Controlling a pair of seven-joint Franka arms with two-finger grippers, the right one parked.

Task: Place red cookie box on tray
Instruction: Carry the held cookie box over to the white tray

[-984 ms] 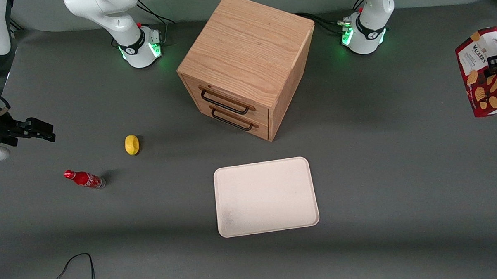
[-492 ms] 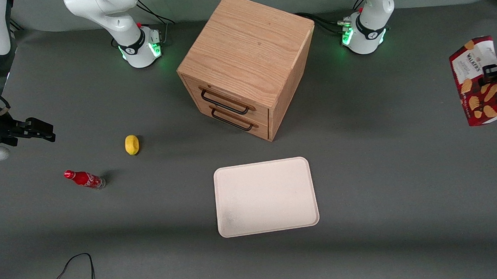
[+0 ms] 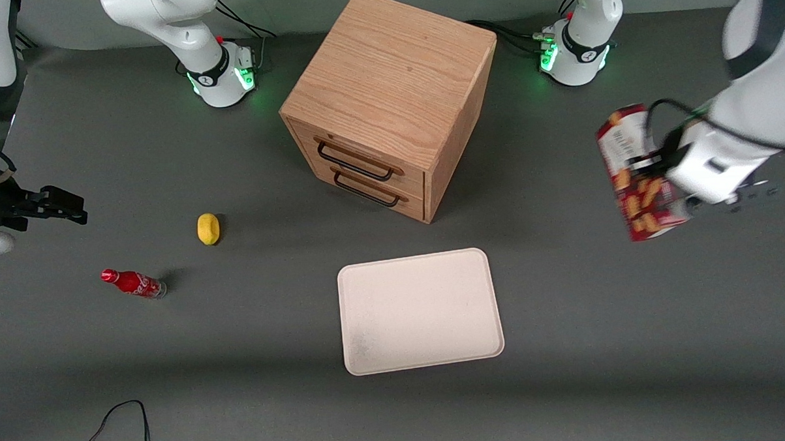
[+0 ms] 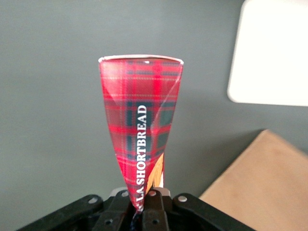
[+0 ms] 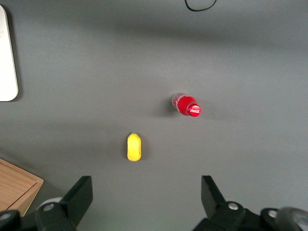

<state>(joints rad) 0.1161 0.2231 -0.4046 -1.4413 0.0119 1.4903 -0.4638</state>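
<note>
Above the desk (image 3: 598,318) toward the working arm's end, your end effector (image 3: 655,162) pinches the red cookie box (image 3: 636,173) aloft, well apart from the tray (image 3: 422,311).

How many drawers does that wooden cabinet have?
2, stacked on the cabinet front: upper drawer and lower drawer, both shut, each with a dark handle. The gripper, holding the red cookie box aloft, is toward the working arm's end.
</note>
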